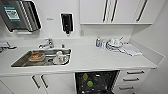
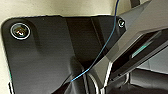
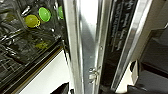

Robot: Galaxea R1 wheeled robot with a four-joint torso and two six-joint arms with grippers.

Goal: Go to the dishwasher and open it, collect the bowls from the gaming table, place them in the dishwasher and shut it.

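dishwasher open under the table, two bowls in the rack

head view: dishwasher (image 1: 96, 82) sits at bottom centre of the frame, below the smooth white table (image 1: 100, 58). its dark cavity is open, w/ wire racks inside. two round bowls show in there: a yellow bowl (image 1: 85, 76) higher up and a light green bowl (image 1: 90, 84) just below it, close together. both look like glossy plastic.

right wrist view: same 2 bowls in the upper left of the frame, yellow bowl (image 3: 32, 21) beside the light green bowl (image 3: 44, 14), resting among thin metal rack wires. a further green patch sits just right of the green one; can't tell what it is. a bright brushed-steel edge of the dishwasher (image 3: 82, 45) runs top to bottom mid-frame, w/ a small metal latch fitting low on it.

rest of head view: rectangular steel sink (image 1: 22, 62) at centre left, holding an orange item and a white item, blurry. chrome tap (image 1: 47, 44) behind it. black wall dispenser (image 1: 67, 22) at upper centre. a paper-towel dispenser (image 1: 20, 15) at upper left. stacked white dishes (image 1: 114, 44) and a folded cloth (image 1: 131, 49) at centre right, 1 small bottle (image 1: 98, 42) beside them. 3 white drawers (image 1: 133, 80) w/ dark bar handles at lower right.

left tool and right tool: can't tell the state of either.
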